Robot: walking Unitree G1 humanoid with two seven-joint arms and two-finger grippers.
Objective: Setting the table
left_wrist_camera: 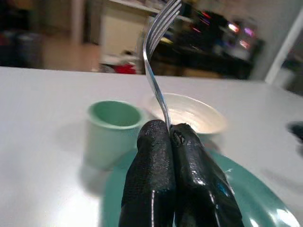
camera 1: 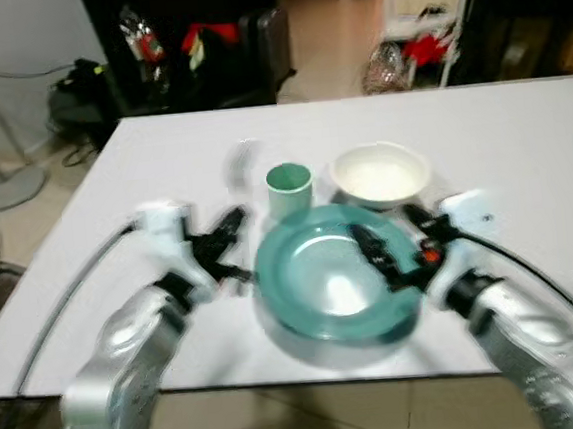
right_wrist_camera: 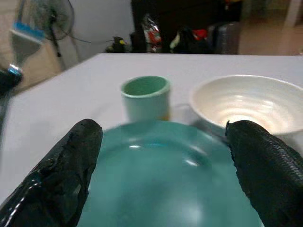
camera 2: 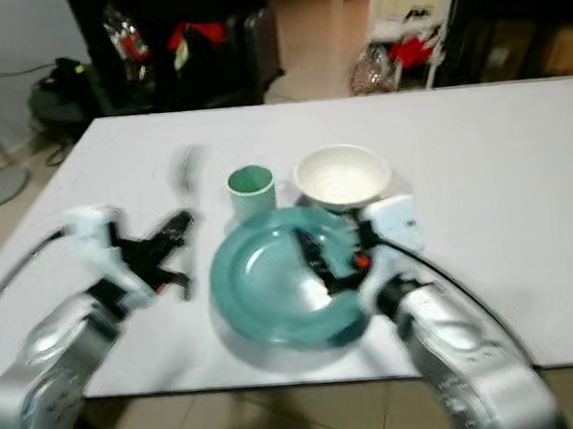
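I am pinching the thin silver metal fork (left_wrist_camera: 158,56) in my left gripper (left_wrist_camera: 170,135), beside the round teal plate (camera 1: 332,281); my right gripper (right_wrist_camera: 163,156) is hovering wide above the plate. Pale green cup (camera 1: 289,186) and white bowl (camera 1: 380,174) sit behind the plate; the fork is left to place.

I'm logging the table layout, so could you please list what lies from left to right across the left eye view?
Left gripper holding the fork → green cup → white bowl → right gripper, over the teal plate.

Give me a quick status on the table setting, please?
Left claw shut on fork, left of the teal plate. Right claw open over that plate. Cup and white bowl set behind it. Nothing in the way.
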